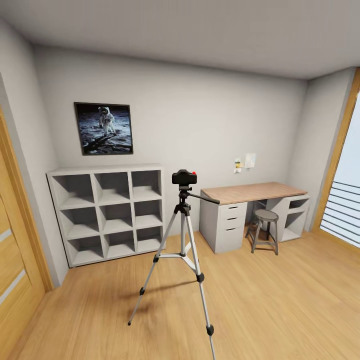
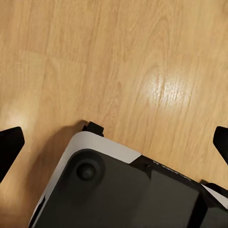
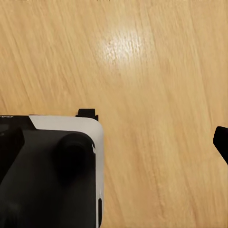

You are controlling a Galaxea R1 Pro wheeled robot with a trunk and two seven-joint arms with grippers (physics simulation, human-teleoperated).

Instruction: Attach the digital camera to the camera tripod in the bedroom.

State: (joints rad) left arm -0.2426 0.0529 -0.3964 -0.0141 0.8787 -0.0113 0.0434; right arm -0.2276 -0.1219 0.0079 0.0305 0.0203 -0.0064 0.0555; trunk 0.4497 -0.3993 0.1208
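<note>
1. Bedroom wood floor (image 1: 280, 310) carries the camera tripod (image 1: 184, 250), standing mid-room.
2. Digital camera (image 1: 184, 177) sits atop the tripod head.
3. Left end effector (image 2: 114, 142) spread wide over floor; right end effector (image 3: 114, 142) likewise wide, empty.

The light wood floor (image 1: 280, 310) of the bedroom carries everything here. The camera tripod (image 1: 183, 255) stands on it on three spread silver legs with black feet, out in the open. Behind the tripod to its left, a white cube shelf (image 1: 107, 214) rests on the floor against the back wall. Behind the tripod to its right, a wood-topped white desk (image 1: 252, 210) stands on the floor against the same wall, and a short grey stool (image 1: 265, 230) stands on the boards just in front of it. The digital camera (image 1: 184, 177) sits on the tripod's black head.
</note>
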